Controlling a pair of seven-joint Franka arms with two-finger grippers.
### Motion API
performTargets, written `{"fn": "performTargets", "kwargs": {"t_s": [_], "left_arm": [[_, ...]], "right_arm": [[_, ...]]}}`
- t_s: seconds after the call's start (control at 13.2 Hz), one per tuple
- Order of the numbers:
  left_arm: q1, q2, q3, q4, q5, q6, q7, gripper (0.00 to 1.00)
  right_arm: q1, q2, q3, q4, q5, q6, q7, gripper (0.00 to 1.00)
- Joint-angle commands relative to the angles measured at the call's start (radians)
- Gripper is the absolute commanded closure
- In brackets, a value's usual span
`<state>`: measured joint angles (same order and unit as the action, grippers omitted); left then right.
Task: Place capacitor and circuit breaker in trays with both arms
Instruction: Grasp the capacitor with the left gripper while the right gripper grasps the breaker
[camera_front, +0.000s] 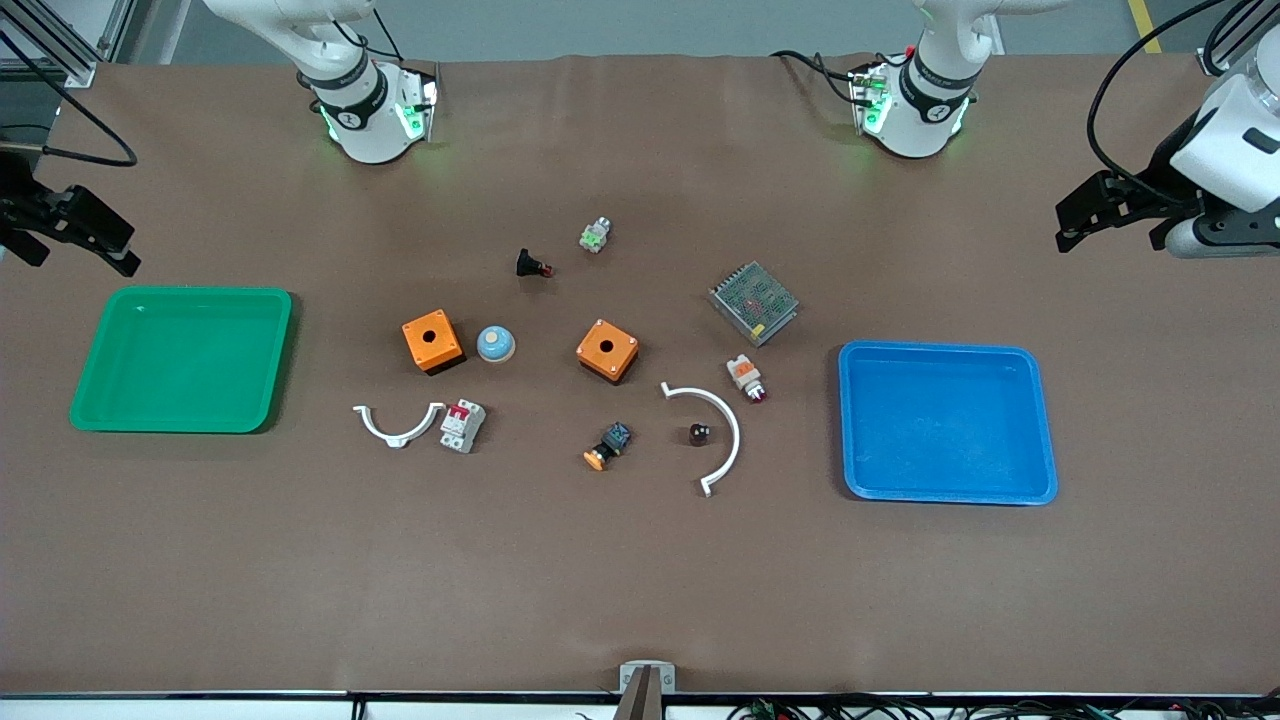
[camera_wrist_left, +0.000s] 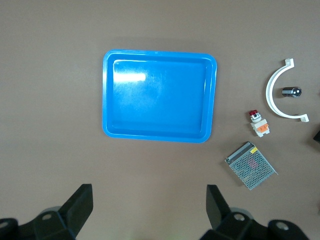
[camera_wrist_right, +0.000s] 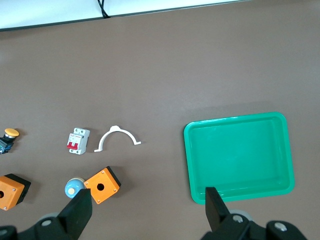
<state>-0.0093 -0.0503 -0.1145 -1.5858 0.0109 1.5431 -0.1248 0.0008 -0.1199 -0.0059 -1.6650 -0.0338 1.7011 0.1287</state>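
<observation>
The capacitor (camera_front: 699, 433) is a tiny black cylinder lying inside the curve of a white bracket (camera_front: 715, 430); it also shows in the left wrist view (camera_wrist_left: 291, 92). The circuit breaker (camera_front: 463, 425) is a white block with red levers beside another white bracket (camera_front: 398, 424); it also shows in the right wrist view (camera_wrist_right: 78, 141). My left gripper (camera_front: 1115, 232) (camera_wrist_left: 149, 200) is open and empty, high over the left arm's end of the table. My right gripper (camera_front: 78, 255) (camera_wrist_right: 149, 202) is open and empty, high over the right arm's end.
A blue tray (camera_front: 945, 420) lies toward the left arm's end and a green tray (camera_front: 180, 355) toward the right arm's end. Between them lie two orange boxes (camera_front: 432, 340) (camera_front: 607, 350), a blue dome button (camera_front: 495, 344), an orange-capped button (camera_front: 608, 446), an indicator lamp (camera_front: 746, 377), a mesh power supply (camera_front: 753, 302) and a black push-button (camera_front: 532, 265).
</observation>
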Motion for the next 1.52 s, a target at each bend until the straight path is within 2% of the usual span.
{"fn": "performTargets", "kwargs": {"t_s": [0.0, 0.3, 0.45, 0.61, 0.83, 0.98, 1.21, 1.44], "left_arm": [[-0.001, 0.013, -0.001, 0.032, 0.001, -0.021, 0.005, 0.0], [-0.014, 0.036, -0.005, 0.035, -0.012, -0.02, -0.006, 0.0], [-0.041, 0.111, -0.033, 0.084, -0.058, -0.02, -0.013, 0.0], [-0.083, 0.179, -0.059, 0.089, -0.069, 0.017, -0.032, 0.0], [-0.135, 0.274, -0.07, 0.049, -0.071, 0.184, -0.113, 0.0], [-0.204, 0.346, -0.07, 0.052, -0.057, 0.279, -0.227, 0.0], [-0.274, 0.456, -0.07, 0.063, -0.057, 0.423, -0.413, 0.0], [-0.33, 0.594, -0.06, 0.162, -0.04, 0.466, -0.492, 0.0]], "right_arm": [[0.002, 0.008, 0.0, 0.011, 0.012, -0.006, -0.009, 0.0], [0.022, 0.014, 0.003, -0.007, 0.014, 0.003, 0.018, 0.0], [0.077, 0.029, 0.003, -0.068, 0.012, 0.101, 0.144, 0.0], [0.134, 0.112, 0.003, -0.073, 0.012, 0.175, 0.244, 0.0], [0.226, 0.274, 0.003, -0.073, 0.014, 0.314, 0.386, 0.0], [0.289, 0.374, 0.003, -0.073, 0.014, 0.405, 0.454, 0.0], [0.311, 0.517, 0.004, -0.075, 0.017, 0.479, 0.499, 0.0], [0.334, 0.621, 0.004, -0.078, 0.066, 0.558, 0.551, 0.0]]}}
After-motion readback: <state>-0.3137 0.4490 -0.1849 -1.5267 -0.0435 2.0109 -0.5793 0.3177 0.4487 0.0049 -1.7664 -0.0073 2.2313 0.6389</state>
